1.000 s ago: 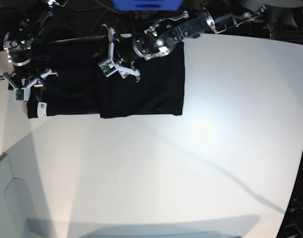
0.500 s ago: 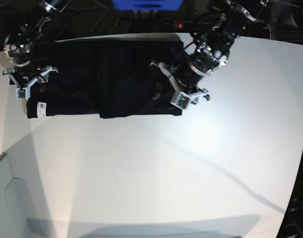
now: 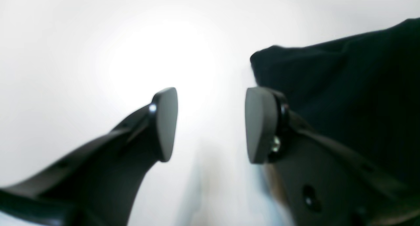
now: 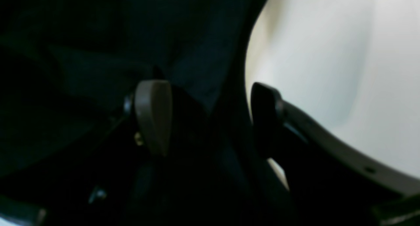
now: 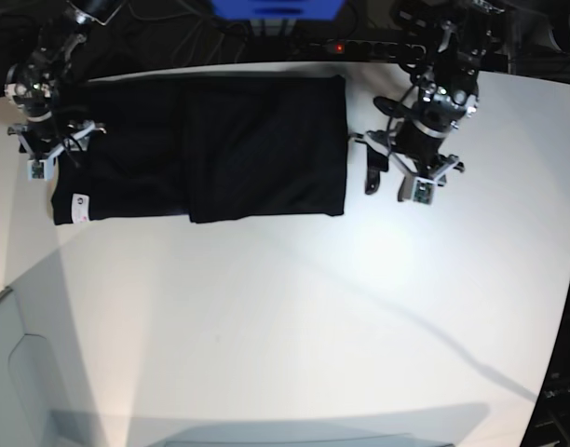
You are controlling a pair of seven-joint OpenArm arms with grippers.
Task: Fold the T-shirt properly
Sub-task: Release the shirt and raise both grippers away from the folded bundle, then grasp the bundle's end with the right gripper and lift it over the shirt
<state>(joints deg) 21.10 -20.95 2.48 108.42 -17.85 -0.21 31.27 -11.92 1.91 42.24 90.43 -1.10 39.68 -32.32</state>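
The T-shirt (image 5: 201, 147) lies flat at the far left part of the white counter (image 5: 294, 317), folded into a wide black rectangle. A vertical fold edge runs down its middle, so the right half sits as a slightly longer panel than the left half. A small white label (image 5: 78, 207) shows at its near left corner. The cloth looks smooth, with its right edge straight and its far edge close to the counter's back rim.

The right hand (image 5: 50, 156) hangs over the shirt's left edge, just above the label corner. In the right wrist view its two fingers stand well apart: the pale pad (image 4: 153, 116) is over dark cloth, the dark one (image 4: 266, 111) lies along the shirt's edge where black fabric meets bare counter. Nothing is pinched between them, though whether the tips touch the cloth cannot be told.

The left hand (image 5: 395, 179) is off the shirt, over bare counter just beside its right edge. In the left wrist view its fingers (image 3: 165, 122) are parted with only white counter between them, and a rounded corner of the black shirt (image 3: 344, 98) shows behind the right-side finger. It holds nothing
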